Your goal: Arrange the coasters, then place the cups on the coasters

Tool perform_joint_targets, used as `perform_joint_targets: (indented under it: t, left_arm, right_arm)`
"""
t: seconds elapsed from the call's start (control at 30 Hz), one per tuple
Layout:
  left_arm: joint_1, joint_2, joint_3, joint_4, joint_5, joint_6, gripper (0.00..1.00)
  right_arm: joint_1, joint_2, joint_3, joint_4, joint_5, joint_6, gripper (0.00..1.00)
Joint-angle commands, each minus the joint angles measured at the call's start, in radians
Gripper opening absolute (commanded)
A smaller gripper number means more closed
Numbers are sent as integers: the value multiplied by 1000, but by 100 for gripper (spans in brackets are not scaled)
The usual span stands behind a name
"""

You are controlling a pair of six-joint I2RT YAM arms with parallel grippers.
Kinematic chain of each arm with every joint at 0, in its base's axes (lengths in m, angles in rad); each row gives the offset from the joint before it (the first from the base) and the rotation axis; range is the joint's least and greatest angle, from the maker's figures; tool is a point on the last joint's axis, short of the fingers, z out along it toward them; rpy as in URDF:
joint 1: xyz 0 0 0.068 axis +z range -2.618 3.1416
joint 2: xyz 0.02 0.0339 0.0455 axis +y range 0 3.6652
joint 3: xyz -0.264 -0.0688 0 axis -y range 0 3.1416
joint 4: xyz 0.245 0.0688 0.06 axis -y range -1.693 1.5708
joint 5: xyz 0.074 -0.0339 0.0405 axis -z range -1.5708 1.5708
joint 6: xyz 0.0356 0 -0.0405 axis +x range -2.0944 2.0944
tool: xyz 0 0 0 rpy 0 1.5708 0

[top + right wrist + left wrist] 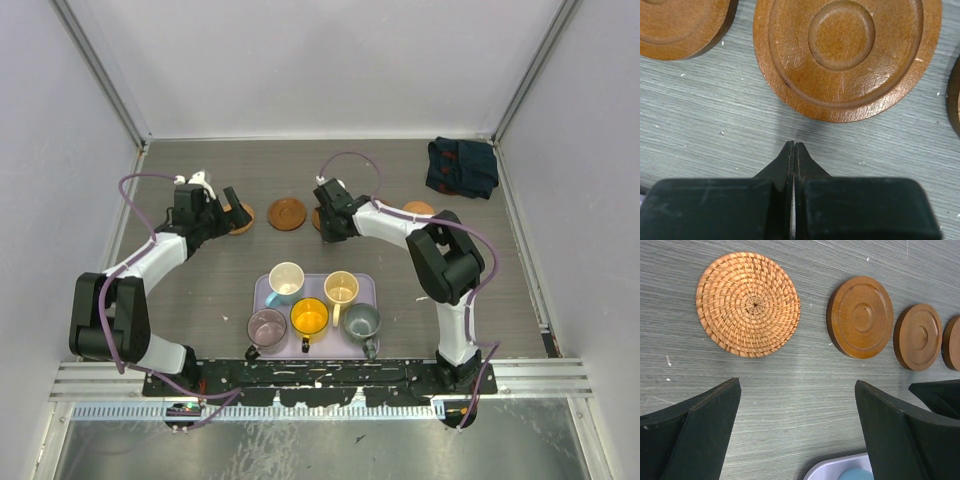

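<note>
Five cups stand on the lavender tray [372,285]: white-blue [286,280], cream [341,288], purple-grey [267,327], orange [309,317] and grey-green [362,321]. Beyond the tray the coasters lie in a row. A woven coaster [747,304] lies at the left, with wooden ones [860,316] [918,336] to its right. My left gripper [797,385] hangs open over bare table, just short of the woven coaster [243,220]. My right gripper [794,145] is shut and empty, its tip a little short of a wooden coaster [845,55]. In the top view the right gripper [325,222] partly covers that coaster.
Another coaster [418,210] lies further right, beside the right arm. A dark folded cloth [462,166] sits at the back right corner. White walls close off the table at the back and sides. The tray's corner [840,467] shows below my left fingers.
</note>
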Motion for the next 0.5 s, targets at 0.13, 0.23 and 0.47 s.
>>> perform_joint_targets:
  t: [0.13,0.23,0.47]
  left_arm:
    - [-4,-38,-1,51,-1,17,98]
    - [-4,-37,-2,50,-1,17,98]
    - [-4,-36,-1,52,2,17,98]
  right_arm:
    - [7,32,47,35,-18,26,1]
    - [6,43,56,38,-15,31,1]
    - [7,71,71,46,10,41,1]
